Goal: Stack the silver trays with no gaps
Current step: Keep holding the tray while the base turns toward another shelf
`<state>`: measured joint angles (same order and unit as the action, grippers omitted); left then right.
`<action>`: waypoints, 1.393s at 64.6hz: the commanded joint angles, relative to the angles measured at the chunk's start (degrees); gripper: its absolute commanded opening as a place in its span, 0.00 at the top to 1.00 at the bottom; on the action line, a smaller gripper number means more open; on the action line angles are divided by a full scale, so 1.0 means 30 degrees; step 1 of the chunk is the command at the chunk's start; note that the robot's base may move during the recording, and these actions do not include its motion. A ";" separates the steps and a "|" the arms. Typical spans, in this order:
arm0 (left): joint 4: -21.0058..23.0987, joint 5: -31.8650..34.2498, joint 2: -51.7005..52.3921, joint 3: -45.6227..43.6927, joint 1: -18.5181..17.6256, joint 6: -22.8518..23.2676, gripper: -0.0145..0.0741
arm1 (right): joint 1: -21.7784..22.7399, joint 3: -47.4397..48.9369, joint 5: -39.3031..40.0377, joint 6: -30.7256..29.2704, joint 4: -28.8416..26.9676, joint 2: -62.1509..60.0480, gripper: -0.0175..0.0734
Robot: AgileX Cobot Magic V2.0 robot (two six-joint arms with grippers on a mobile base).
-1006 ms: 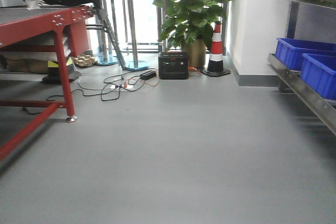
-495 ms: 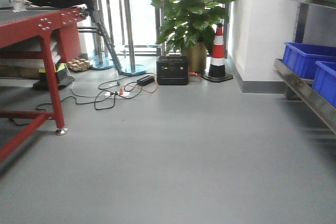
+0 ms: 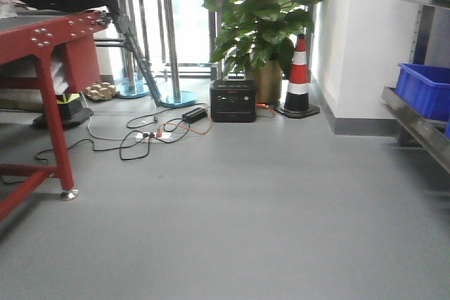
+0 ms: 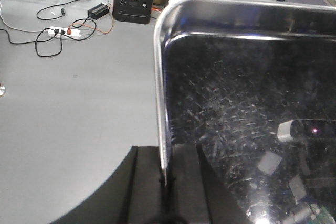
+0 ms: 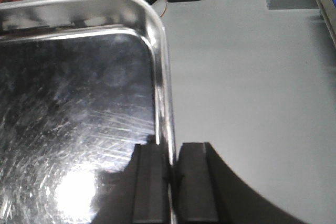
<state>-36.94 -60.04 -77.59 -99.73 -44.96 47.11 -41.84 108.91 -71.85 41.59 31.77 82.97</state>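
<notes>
One silver tray (image 4: 247, 103) hangs above the grey floor, held by both arms. In the left wrist view my left gripper (image 4: 166, 182) is shut on its left rim, one black finger on each side of the thin wall. The right wrist view shows the same silver tray (image 5: 79, 114) with my right gripper (image 5: 171, 177) shut on its right rim. The tray's shiny scratched inside faces up and holds nothing. Neither tray nor grippers show in the front view.
Ahead, a red steel bench (image 3: 49, 40) stands at the left. Cables (image 3: 140, 138), a black power box (image 3: 233, 100), a striped cone (image 3: 299, 79) and a potted plant (image 3: 264, 12) sit at the back. A steel shelf rail (image 3: 422, 131) with blue bins (image 3: 425, 89) runs along the right.
The front view has moved straight forward: the red bench slid toward the left edge, the shelf and blue bins slid toward the right edge, and the cone and power box look nearer.
</notes>
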 commanded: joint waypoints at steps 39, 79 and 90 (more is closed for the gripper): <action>-0.0343 0.0510 0.0104 -0.0186 -0.0160 0.0013 0.85 | -0.0015 0.0192 0.0656 -0.0056 0.0503 -0.0243 0.81; -0.0343 0.0510 0.0104 -0.0186 -0.0160 0.0013 0.85 | -0.0015 0.0192 0.0692 -0.0056 0.0503 -0.0208 0.81; -0.0343 0.0510 0.0104 -0.0186 -0.0160 0.0013 0.85 | -0.0015 0.0192 0.0692 -0.0056 0.0503 -0.0208 0.81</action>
<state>-36.96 -60.04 -77.73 -99.73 -44.96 47.11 -41.84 108.91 -71.75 41.59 31.77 82.97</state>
